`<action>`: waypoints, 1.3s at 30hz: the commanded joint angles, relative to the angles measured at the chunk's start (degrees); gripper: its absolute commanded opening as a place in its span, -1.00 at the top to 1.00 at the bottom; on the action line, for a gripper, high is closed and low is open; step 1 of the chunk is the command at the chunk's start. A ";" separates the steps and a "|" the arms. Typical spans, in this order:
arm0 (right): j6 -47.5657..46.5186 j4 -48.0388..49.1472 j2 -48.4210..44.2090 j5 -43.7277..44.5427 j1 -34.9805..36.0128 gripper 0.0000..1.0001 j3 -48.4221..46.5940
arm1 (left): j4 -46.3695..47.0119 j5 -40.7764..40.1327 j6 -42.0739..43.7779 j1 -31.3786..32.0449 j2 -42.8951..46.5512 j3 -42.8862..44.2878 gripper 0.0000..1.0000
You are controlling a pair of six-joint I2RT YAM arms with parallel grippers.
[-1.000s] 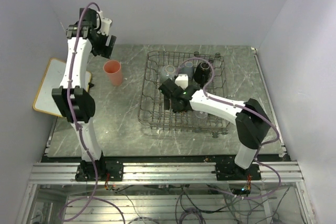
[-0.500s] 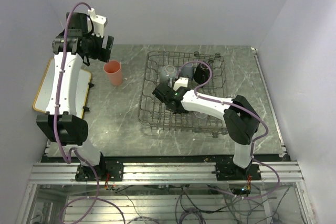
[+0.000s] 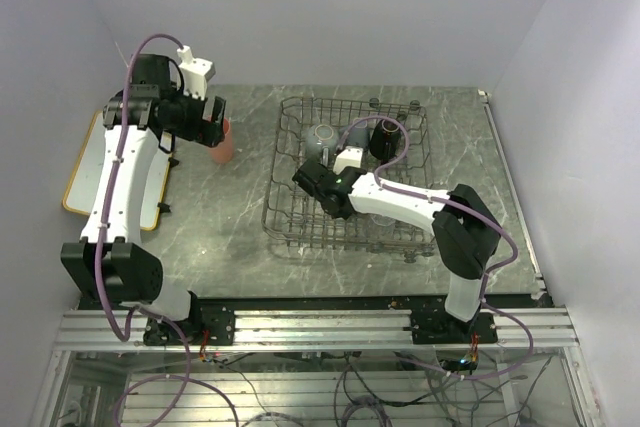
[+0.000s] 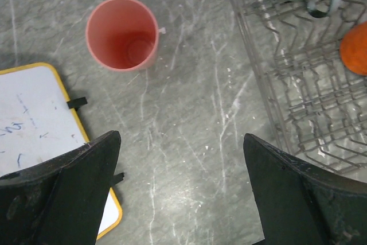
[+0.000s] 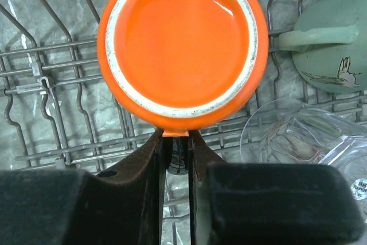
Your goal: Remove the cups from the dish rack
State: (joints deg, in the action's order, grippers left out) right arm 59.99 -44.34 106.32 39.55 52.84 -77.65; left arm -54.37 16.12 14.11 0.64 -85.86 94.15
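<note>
The orange mug [image 5: 182, 47] stands bottom up in the dish rack [image 5: 46, 84]. My right gripper [image 5: 176, 142] is shut on the mug's handle, low over the rack's left half [image 3: 318, 185]. A mint-green mug [image 5: 330, 50] and a clear glass [image 5: 304, 136] lie beyond it. A grey mug [image 3: 322, 137] and a black mug [image 3: 385, 137] sit at the rack's far side. The pink tumbler [image 4: 121, 34] stands upright on the table, left of the rack. My left gripper [image 4: 180, 142] hangs open above the table just short of it, holding nothing.
A white board with a yellow-wood frame [image 3: 90, 162] lies at the table's left edge, its corner showing under my left finger [image 4: 34, 124]. The rack's wire side [image 4: 252, 73] runs close to the right of the tumbler. Walls enclose the table on three sides.
My right gripper has closed on the orange mug's handle. The left arm has swung down and to the right, bringing its open gripper over the pink tumbler.
</note>
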 commanded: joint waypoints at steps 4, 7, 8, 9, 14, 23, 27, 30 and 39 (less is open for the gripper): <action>-2.68 1.01 -3.84 2.77 0.03 1.00 -0.26 | 4.86 10.76 1.92 0.23 7.41 -7.86 -0.99; -5.18 2.95 -7.08 0.30 -0.01 1.00 -0.38 | 7.17 14.61 5.43 0.23 11.98 -13.48 -0.99; -6.09 4.11 -8.52 -1.12 -0.02 1.00 -0.35 | 8.02 15.71 6.82 0.23 13.43 -15.46 -0.99; -7.56 5.79 -10.02 -2.90 -0.08 1.00 -0.17 | 8.84 16.85 8.83 0.23 14.96 -17.46 -0.99; -10.87 11.04 -15.80 -12.66 -0.22 1.00 -2.08 | 10.22 22.57 19.47 0.23 21.30 -24.63 -0.98; -6.33 24.21 -23.37 -38.08 -3.72 1.00 -0.40 | 13.48 31.19 40.95 0.23 33.32 -35.80 -0.99; 0.15 35.25 -26.33 -48.84 -5.34 1.00 4.25 | 20.58 34.98 46.36 0.23 40.79 -42.02 -0.98; 4.36 41.66 -27.25 -53.53 -5.54 1.00 6.69 | 27.27 36.43 48.05 0.23 45.80 -46.24 -0.99; 14.86 55.67 -25.09 -66.23 -5.54 1.00 9.62 | 42.13 38.90 53.59 0.23 54.27 -53.59 -0.92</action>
State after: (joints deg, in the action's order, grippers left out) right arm 68.86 -2.31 81.82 -18.94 47.35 -68.53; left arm -21.06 51.03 61.87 0.71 -32.80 41.15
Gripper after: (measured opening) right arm 0.156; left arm 0.980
